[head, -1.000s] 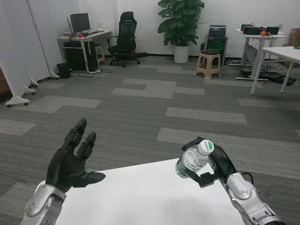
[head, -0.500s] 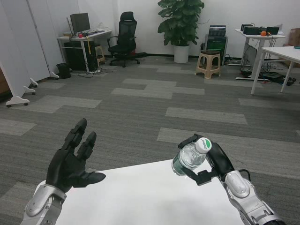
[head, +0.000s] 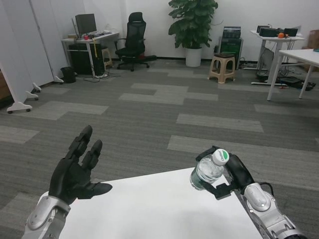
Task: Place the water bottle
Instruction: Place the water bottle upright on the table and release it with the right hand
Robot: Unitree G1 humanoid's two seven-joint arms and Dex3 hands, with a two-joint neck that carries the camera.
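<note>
The right hand (head: pixel 233 174) grasps the clear plastic water bottle (head: pixel 208 170), cap tilted toward two o'clock above the white table's (head: pixel 149 209) far edge; the left hand (head: pixel 75 174) hovers released.

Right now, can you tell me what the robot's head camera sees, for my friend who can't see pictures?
The robot's right hand holds a clear water bottle with a white cap, tilted, over the far edge of a white table. Its left hand is raised open and empty on the other side. Behind is an office with grey carpet, a black chair and a big plant.
</note>
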